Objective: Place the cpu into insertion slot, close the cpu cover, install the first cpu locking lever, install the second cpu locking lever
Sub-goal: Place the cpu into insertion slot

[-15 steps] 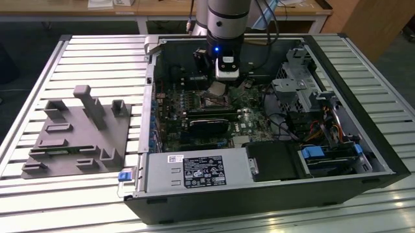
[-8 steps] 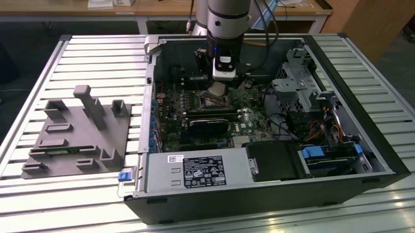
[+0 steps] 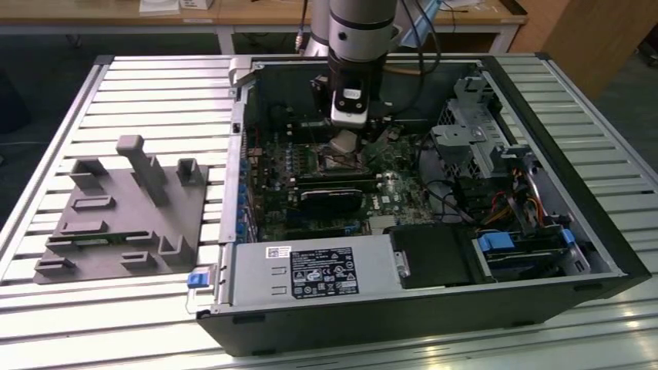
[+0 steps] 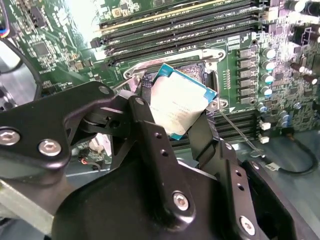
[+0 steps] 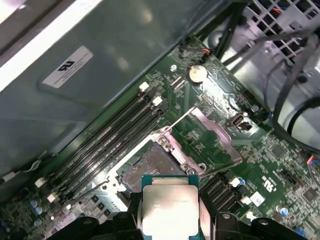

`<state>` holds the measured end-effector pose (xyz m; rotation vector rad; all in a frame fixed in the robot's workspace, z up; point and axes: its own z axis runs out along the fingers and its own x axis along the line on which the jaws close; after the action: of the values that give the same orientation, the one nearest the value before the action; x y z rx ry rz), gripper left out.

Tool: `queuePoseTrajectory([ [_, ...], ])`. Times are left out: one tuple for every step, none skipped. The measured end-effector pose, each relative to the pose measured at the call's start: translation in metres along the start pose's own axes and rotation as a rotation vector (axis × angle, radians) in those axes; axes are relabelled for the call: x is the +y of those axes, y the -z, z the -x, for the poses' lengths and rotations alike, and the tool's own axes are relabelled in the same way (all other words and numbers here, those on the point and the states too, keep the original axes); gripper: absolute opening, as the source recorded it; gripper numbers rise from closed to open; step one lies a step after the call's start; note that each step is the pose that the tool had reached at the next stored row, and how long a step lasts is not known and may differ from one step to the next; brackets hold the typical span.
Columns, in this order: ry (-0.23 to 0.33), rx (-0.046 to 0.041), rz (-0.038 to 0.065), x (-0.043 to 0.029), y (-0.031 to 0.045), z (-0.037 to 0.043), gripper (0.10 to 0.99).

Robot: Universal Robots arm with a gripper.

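My gripper (image 3: 344, 145) hangs inside the open computer case, shut on the cpu (image 3: 344, 142). In both wrist views the cpu (image 4: 176, 105) (image 5: 169, 207) is a pale grey metallic square with a teal edge, pinched between my black fingers (image 4: 146, 125). It hovers tilted just above the insertion slot (image 4: 195, 72) (image 5: 150, 167), apart from it. The slot's dark centre lies bare inside its silvery rim. The cpu cover (image 5: 212, 137) stands swung open beside the slot. A thin metal locking lever (image 4: 237, 131) sticks out, released, from the slot's corner.
Memory slots (image 4: 175, 30) run along one side of the socket. A long black card (image 3: 331, 202) and the white-labelled power supply box (image 3: 308, 271) sit nearer the case front. Cables and drive cages (image 3: 494, 154) crowd the exterior view's right. A grey fixture tray (image 3: 119, 212) lies outside the case.
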<state>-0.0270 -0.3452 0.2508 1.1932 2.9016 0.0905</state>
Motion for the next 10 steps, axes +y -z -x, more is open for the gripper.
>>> queuePoseTrajectory([
  [-0.011, -0.0011, 0.0, 0.0, 0.0, 0.0, 0.537],
  [-0.023, -0.0023, -0.001, 0.0, -0.0001, 0.0, 0.537],
  [-0.036, -0.0035, -0.001, 0.0, -0.0001, 0.0, 0.537],
  [-0.05, -0.0049, -0.001, 0.0, -0.0001, 0.0, 0.537],
  [-0.064, -0.0062, -0.002, 0.0, -0.0002, 0.0, 0.537],
  [-0.079, -0.0075, -0.002, 0.0, -0.0002, 0.0, 0.537],
  [-0.093, -0.0088, -0.002, 0.0, -0.0003, 0.0, 0.537],
  [-0.107, -0.0101, -0.002, 0.0, -0.0003, 0.0, 0.537],
  [-0.122, -0.0113, -0.002, 0.0, -0.0004, 0.0, 0.537],
  [-0.136, -0.0126, -0.003, 0.0, -0.0004, 0.0, 0.537],
])
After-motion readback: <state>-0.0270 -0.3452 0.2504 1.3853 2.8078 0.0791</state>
